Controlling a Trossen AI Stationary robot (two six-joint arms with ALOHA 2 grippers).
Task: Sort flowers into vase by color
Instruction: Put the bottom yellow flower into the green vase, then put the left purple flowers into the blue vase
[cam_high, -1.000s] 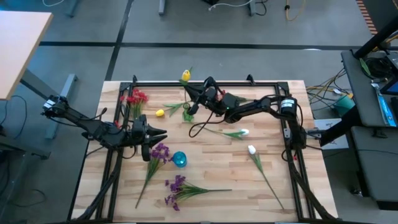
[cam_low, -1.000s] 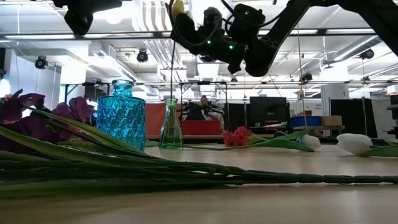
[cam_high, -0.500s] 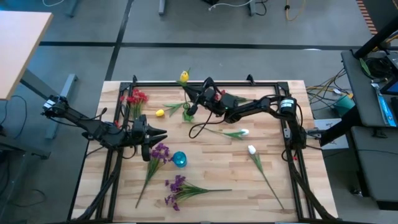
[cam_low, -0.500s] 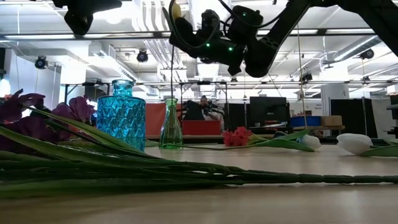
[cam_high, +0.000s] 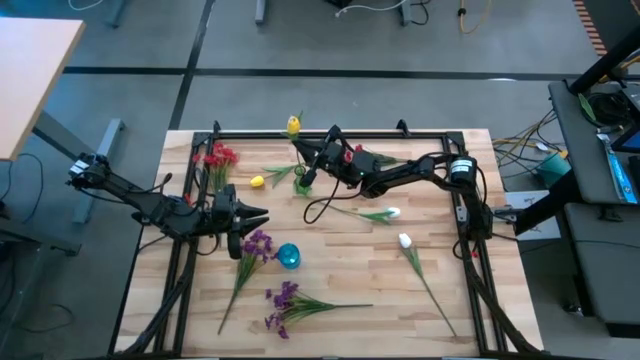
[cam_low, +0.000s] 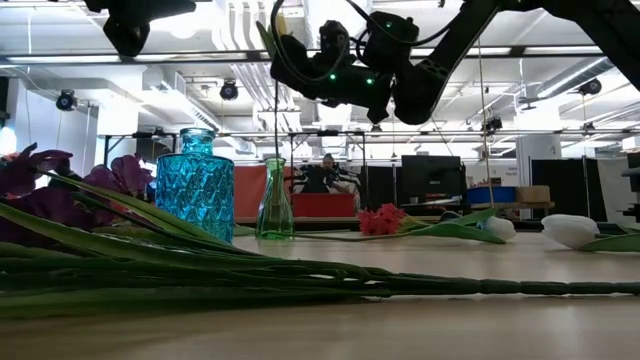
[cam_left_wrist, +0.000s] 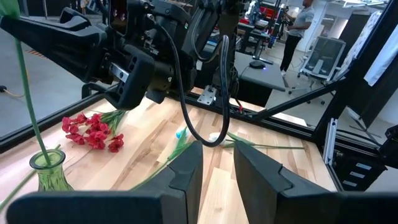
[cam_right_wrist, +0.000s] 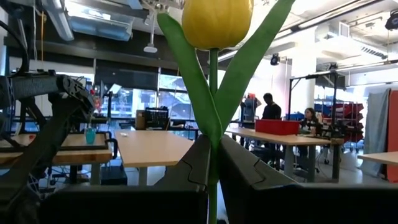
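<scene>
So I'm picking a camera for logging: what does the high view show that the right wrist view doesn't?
Only the high view: the blue vase, purple flowers, white buds and the left claw hovering apart from them. Only the right wrist view: the claw fingers shut on the stem, and people in the room behind. Both: the yellow tulip held by the right claw.

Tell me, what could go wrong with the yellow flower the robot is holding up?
The right gripper is shut on the yellow flower, its stem reaching down into the green vase. That vase is slim with a narrow neck, so a sideways tug might tip it. The stem is thin and may slip. The left gripper waits nearby.
</scene>
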